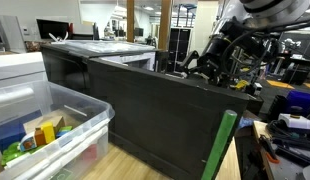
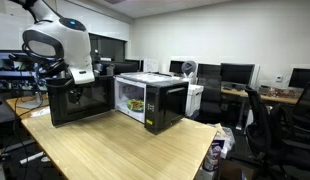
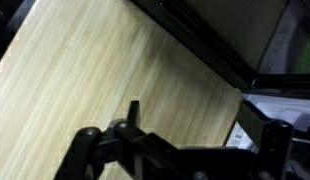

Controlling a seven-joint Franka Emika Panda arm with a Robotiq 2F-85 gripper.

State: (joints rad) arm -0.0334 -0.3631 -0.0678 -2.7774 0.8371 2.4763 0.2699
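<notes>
My gripper (image 3: 200, 122) is open and empty. In the wrist view its two dark fingers hang over bare light wooden tabletop (image 3: 105, 60), with the edge of the microwave's open door (image 3: 225, 40) to the upper right. In an exterior view the white arm (image 2: 60, 40) reaches down at the far left of the table, and the gripper (image 2: 77, 88) is at the microwave's open door (image 2: 80, 102) there. In an exterior view the gripper (image 1: 217, 60) shows beyond the top edge of a big black appliance (image 1: 155, 110). I cannot tell whether it touches anything.
A black microwave (image 2: 153, 102) with a lit inside stands mid-table, its door open. A clear plastic bin (image 1: 50, 125) holds several coloured items. A green upright bar (image 1: 221, 145) is the handle of the microwave's door. Office chairs and monitors (image 2: 235, 75) surround the table.
</notes>
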